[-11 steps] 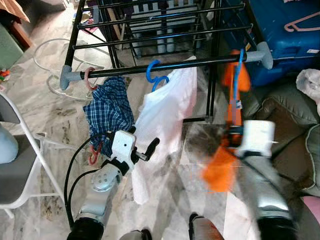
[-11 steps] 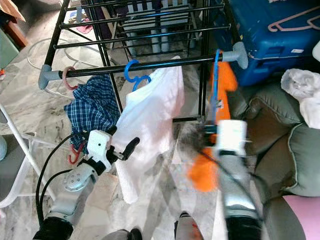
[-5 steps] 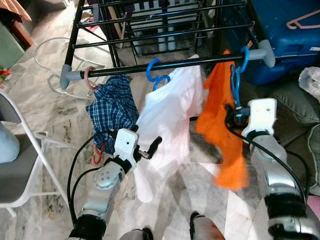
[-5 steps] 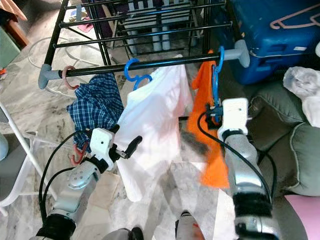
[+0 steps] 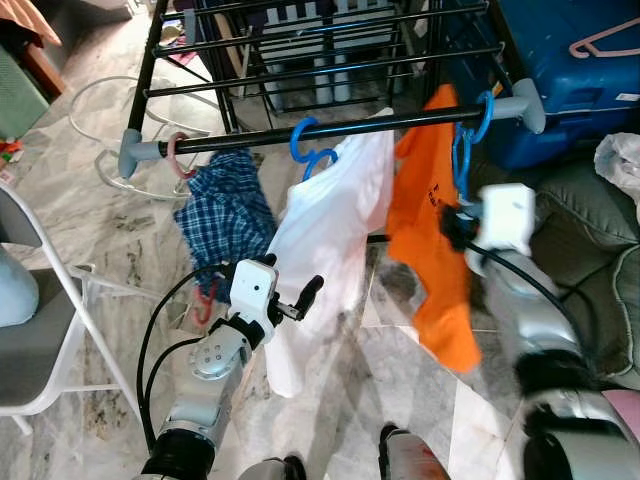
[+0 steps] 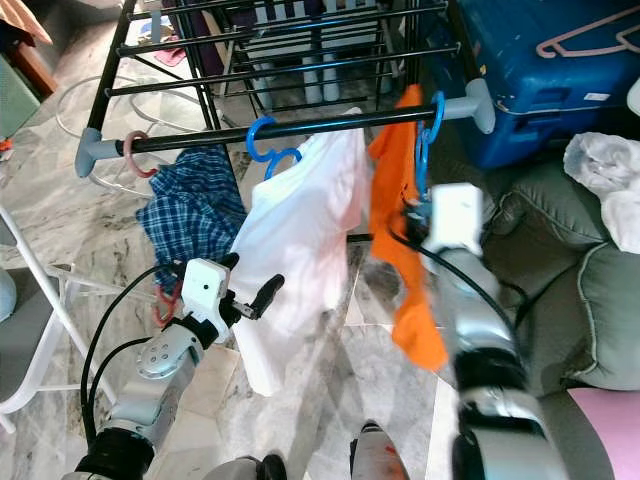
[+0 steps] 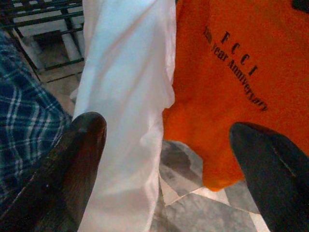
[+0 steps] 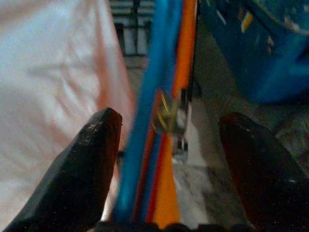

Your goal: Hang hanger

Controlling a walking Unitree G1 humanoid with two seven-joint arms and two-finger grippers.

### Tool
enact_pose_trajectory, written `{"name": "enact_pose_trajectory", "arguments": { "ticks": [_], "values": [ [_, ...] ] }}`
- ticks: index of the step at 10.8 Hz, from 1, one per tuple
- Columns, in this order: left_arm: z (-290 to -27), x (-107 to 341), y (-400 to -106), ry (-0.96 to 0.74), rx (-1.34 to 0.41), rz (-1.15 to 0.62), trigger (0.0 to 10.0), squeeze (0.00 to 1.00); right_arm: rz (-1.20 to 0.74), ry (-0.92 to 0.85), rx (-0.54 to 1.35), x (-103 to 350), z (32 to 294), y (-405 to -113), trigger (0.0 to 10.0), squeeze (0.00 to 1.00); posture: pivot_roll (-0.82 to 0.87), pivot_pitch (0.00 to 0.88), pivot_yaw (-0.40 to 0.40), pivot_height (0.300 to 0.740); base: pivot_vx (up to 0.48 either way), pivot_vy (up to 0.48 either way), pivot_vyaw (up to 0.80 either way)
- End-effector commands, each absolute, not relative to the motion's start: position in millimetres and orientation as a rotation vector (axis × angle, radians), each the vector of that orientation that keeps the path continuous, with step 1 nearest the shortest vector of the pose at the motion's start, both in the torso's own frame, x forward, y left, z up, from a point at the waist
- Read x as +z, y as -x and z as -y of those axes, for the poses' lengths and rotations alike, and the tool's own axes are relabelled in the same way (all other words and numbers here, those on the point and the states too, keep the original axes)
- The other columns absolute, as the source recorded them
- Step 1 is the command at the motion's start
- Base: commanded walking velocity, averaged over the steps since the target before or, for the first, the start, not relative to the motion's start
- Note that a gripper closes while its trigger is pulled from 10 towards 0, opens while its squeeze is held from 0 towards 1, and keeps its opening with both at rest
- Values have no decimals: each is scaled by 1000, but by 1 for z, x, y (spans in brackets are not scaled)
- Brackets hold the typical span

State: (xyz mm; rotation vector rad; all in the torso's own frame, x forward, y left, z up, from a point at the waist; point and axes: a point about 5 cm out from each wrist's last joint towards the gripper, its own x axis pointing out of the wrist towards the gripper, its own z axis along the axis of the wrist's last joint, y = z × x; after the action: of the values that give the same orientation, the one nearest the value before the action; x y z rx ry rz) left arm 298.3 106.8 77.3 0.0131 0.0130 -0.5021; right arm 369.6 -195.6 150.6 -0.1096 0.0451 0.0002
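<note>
Hanger: the blue hanger (image 5: pixel 463 150) is hooked over the black rail (image 5: pixel 330 130) near its grey end cap (image 5: pixel 530 104), just above the right claw (image 8: pixel 161 130); the orange shirt (image 5: pixel 428 240) is carried on it.
Change: a second ago the shirt was held blurred below the rail; it is now hung, so the task is judged all but done.
Right claw: fingers spread wide, the hanger between them but not gripped.
Left claw (image 7: pixel 166 159): opened, nothing held, the white shirt (image 5: pixel 325 250) just ahead.
Room: the white shirt crowds one side, a blue bin (image 5: pixel 570 70) the other; withdrawal downward looks freest.
</note>
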Motion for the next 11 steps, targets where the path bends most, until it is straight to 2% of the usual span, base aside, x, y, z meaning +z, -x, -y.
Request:
{"name": "enact_pose_trajectory", "arguments": {
  "ticks": [1, 2, 3, 5, 6, 7, 10, 11],
  "values": [
    [-113, 72, -297, -22, -496, -40, 10000, 0, -35, 112, 16, 152, 189, -372, 0, 0, -259, 180, 140, 740, 0, 0, 0],
    [-113, 72, -297, -23, -497, -42, 10000, 0, -28, 134, 21, 155, 187, -375, 1373, 0, -260, 178, 143, 740, 0, 0, 0],
    [-112, 72, -298, -24, -500, -43, 10000, 0, -30, 146, 4, 157, 189, -378, 392, 0, -260, 179, 145, 740, 0, 0, 0],
    [-111, 71, -298, -25, -505, -49, 10000, 0, -84, 129, -44, 151, 193, -382, 2471, 0, -262, 177, 147, 740, 0, 0, 0],
    [-111, 70, -298, -26, -506, -51, 10000, 0, -88, 122, -45, 151, 192, -383, 1725, 0, -260, 175, 148, 740, 0, 0, 0],
    [-110, 70, -299, -29, -508, -54, 10000, 0, -83, 116, -43, 152, 191, -384, 0, 0, -259, 174, 149, 740, 0, 0, 0],
    [-110, 69, -299, -36, -510, -58, 10000, 0, -85, 119, -63, 151, 194, -385, 0, 0, -259, 175, 154, 740, 0, 0, 0],
    [-110, 69, -299, -40, -514, -60, 10000, 0, -89, 119, -70, 149, 196, -384, 314, 0, -260, 177, 157, 740, 0, 0, 0]
  ]
}}
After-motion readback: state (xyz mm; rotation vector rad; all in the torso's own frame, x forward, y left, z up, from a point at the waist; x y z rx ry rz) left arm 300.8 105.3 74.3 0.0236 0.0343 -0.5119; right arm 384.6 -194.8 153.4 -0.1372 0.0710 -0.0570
